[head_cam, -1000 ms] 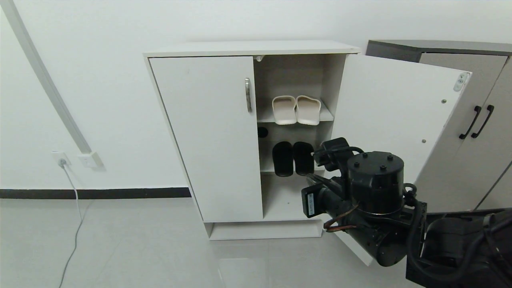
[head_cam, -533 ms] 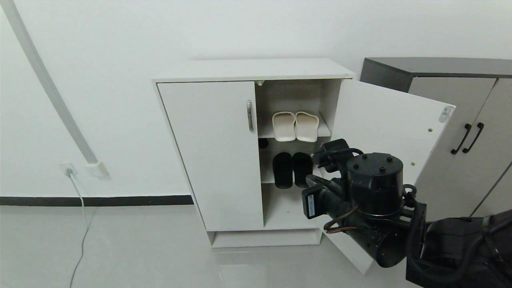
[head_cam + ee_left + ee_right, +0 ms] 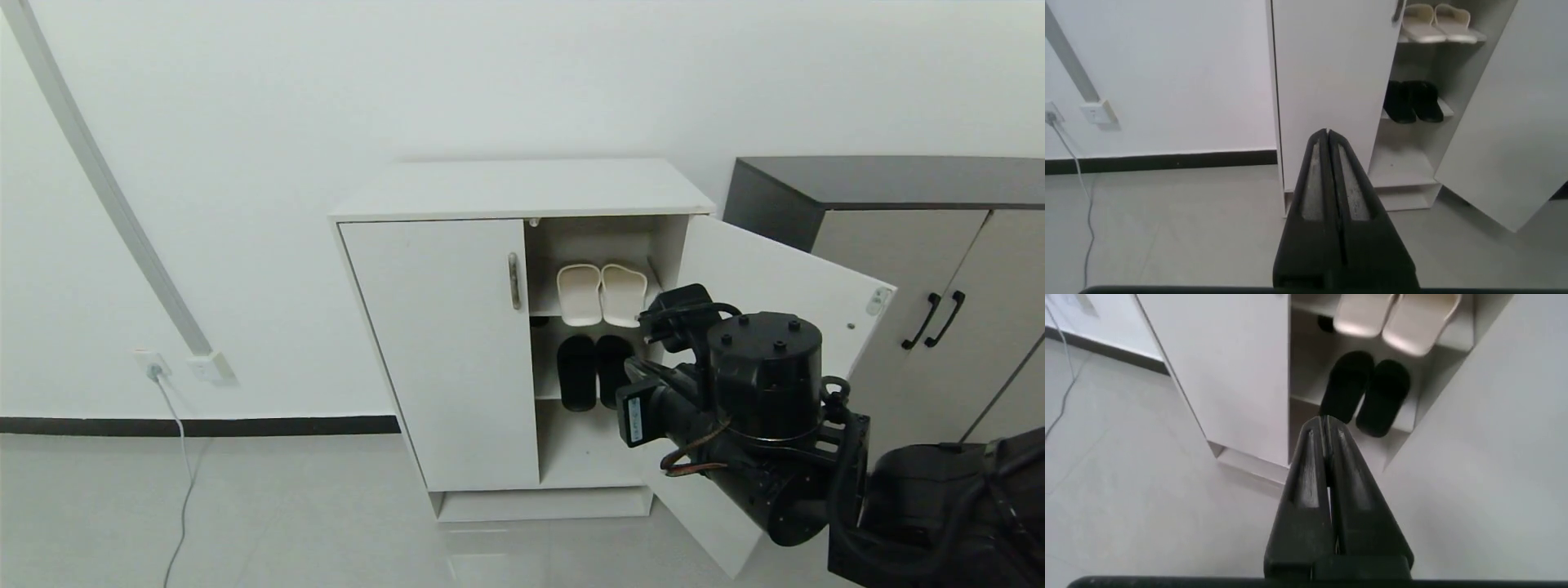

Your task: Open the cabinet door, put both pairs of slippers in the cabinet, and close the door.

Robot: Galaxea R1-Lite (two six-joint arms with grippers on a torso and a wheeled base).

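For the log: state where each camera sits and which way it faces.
Head view: on the robot's head, looking forward and down at the white cabinet with its right door open; the right arm shows low right.
Left wrist view: on the left wrist, looking along its shut jaws toward the cabinet's closed door.
Right wrist view: on the right wrist, looking down past its shut jaws into the open side.
Shared: all three show the cream slippers on the shelf above the black slippers.

Past the open door (image 3: 759, 269), the bottom shelf (image 3: 581, 447) seems passable.
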